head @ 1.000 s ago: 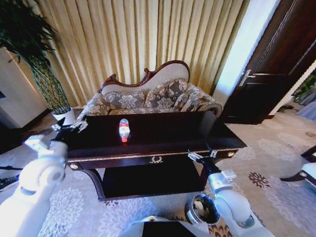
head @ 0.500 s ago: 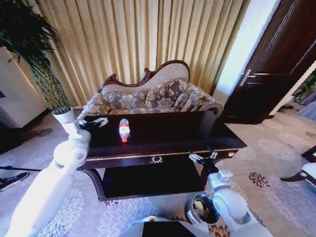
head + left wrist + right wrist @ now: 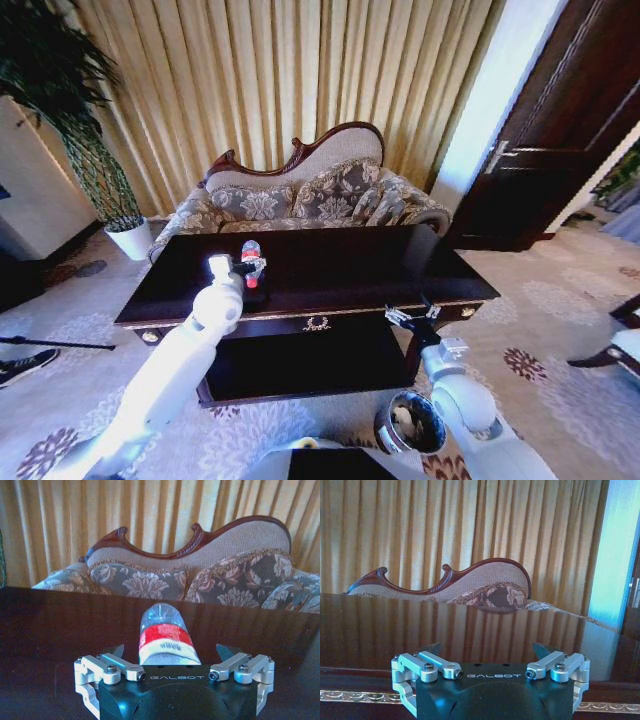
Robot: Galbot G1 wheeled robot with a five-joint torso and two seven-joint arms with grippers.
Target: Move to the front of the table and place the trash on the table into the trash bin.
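One piece of trash in sight on the counter [image 3: 420, 262]: a small clear bottle [image 3: 251, 262] with red cap and red-white label, lying on its side on the glossy dark top, left of centre, cap toward me. My left gripper [image 3: 249, 265] is right at it; in the left wrist view the bottle [image 3: 165, 635] lies between my spread fingers [image 3: 111, 651], not yet pinched. Judging by look: light, thin-walled, likely to dent under a hard squeeze and to roll or skid on polished wood. Best hold is across the labelled mid-body, where the wall has some grip, not the tapering neck. My right gripper [image 3: 412, 316] waits low at the counter's front edge, fingers spread, nothing held. Trash bin [image 3: 410, 424] stands on the carpet below it.
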